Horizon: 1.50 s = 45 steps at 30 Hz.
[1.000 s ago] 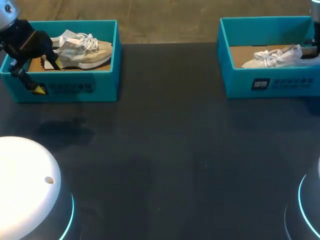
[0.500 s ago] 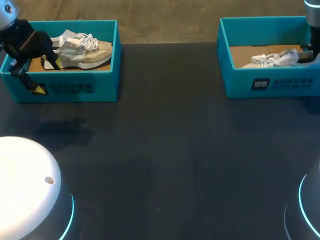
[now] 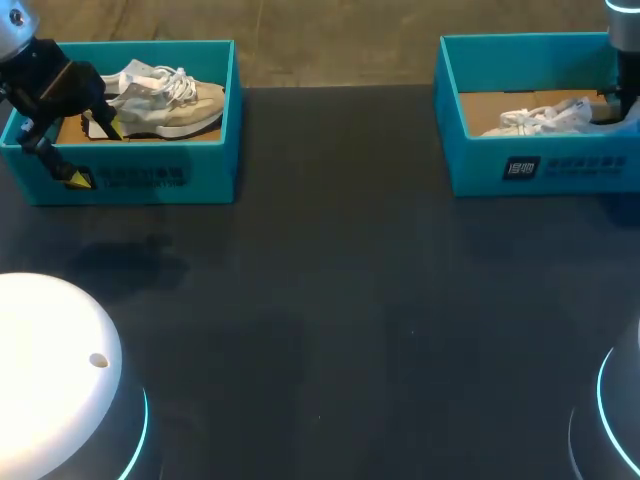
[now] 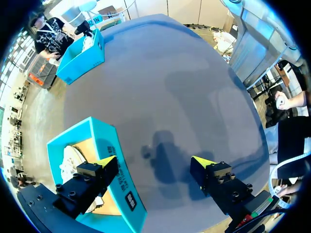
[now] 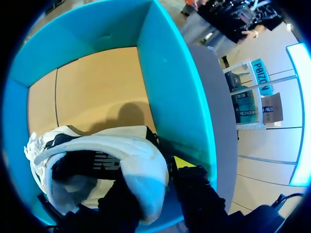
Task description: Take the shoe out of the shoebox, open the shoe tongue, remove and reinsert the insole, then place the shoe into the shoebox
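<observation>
Since a second ago your white shoe (image 3: 545, 118) has barely moved inside the right shoebox (image 3: 540, 165), its heel (dark-lined) between your right gripper's opening fingers; the left gripper (image 4: 153, 162) gapes astride the left shoebox (image 4: 116, 179) wall.

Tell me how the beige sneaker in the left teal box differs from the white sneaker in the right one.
The beige sneaker lies ungripped, toe pointing right in the head view; the open left gripper straddles the left teal shoebox's wall. The white sneaker points left, heel between the right gripper's opening fingers. Both lie laces-up in teal boxes.
</observation>
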Available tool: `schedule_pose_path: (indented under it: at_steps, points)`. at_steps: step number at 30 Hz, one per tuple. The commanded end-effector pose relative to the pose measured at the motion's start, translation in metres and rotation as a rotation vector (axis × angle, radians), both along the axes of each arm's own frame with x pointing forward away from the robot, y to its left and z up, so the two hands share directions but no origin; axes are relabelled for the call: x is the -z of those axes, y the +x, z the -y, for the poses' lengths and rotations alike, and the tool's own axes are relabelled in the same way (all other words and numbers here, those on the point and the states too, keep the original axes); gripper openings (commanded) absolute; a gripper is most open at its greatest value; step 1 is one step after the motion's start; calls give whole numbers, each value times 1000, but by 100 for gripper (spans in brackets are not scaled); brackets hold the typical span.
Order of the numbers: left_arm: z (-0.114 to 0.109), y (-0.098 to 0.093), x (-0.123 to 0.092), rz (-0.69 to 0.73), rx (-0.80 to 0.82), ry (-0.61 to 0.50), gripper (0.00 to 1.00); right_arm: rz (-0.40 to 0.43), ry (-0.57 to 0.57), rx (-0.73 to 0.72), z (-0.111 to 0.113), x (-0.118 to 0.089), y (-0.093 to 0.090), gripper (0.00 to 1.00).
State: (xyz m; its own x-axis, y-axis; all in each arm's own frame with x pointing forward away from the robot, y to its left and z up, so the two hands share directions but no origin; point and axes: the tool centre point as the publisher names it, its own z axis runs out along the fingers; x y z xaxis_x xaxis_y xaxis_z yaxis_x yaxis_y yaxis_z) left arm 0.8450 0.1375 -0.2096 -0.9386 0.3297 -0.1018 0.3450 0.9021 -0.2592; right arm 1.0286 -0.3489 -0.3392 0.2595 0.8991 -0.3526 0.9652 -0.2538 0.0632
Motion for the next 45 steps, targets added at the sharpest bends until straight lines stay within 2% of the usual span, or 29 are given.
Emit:
schedule_pose_path:
  at_steps: [1, 3, 8, 24, 29, 36, 45]
  points:
    - [0, 0, 0, 0, 1, 3, 100, 0, -6, 3, -2, -4, -3, 32]
    - [0, 0, 0, 0, 1, 3, 100, 1, -8, 6, -2, -4, -4, 35]
    - [0, 0, 0, 0, 1, 3, 100, 12, -15, 6, -2, -10, -5, 35]
    - [0, 0, 0, 0, 1, 3, 100, 116, 30, -47, -24, -74, -20, 39]
    - [0, 0, 0, 0, 1, 3, 100, 143, 54, -131, -46, -94, -34, 38]
    - [0, 0, 0, 0, 1, 3, 100, 166, 67, -238, -90, -115, -55, 40]
    - [0, 0, 0, 0, 1, 3, 100, 154, 105, -334, -139, -132, -88, 41]
